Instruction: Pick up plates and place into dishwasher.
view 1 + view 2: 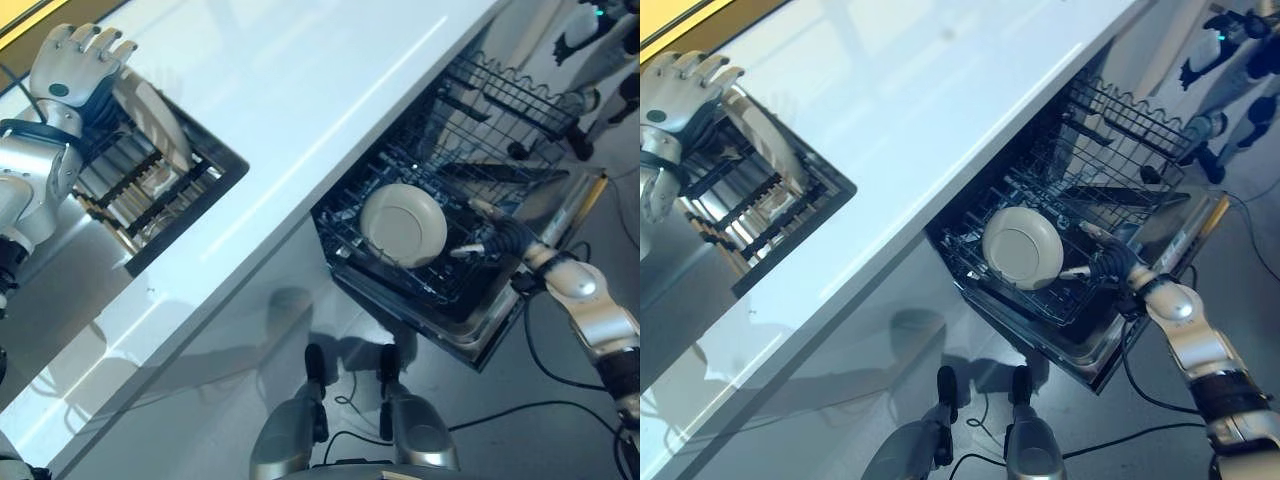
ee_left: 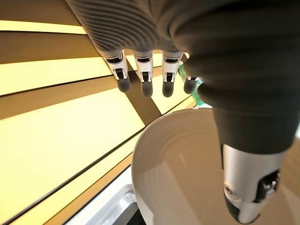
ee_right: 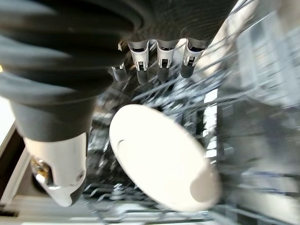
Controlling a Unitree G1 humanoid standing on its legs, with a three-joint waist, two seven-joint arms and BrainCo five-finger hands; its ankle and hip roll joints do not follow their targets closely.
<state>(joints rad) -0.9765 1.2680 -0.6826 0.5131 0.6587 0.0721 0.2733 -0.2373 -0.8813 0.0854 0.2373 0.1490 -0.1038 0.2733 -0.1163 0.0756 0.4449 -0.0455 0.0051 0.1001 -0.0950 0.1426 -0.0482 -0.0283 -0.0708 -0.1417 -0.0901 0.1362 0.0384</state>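
Note:
A white plate stands on edge in the black drying rack sunk in the counter at the far left. My left hand hovers right over its upper rim, open, with straight fingers past the plate's edge and the thumb over its face. A second white plate lies tilted back in the dishwasher's pulled-out lower rack. My right hand is just to its right, open, the fingers spread and apart from that plate.
A long white countertop runs between the drying rack and the dishwasher. The dishwasher door lies open beneath the lower rack, with a wire upper rack behind it. Another robot stands at the top right.

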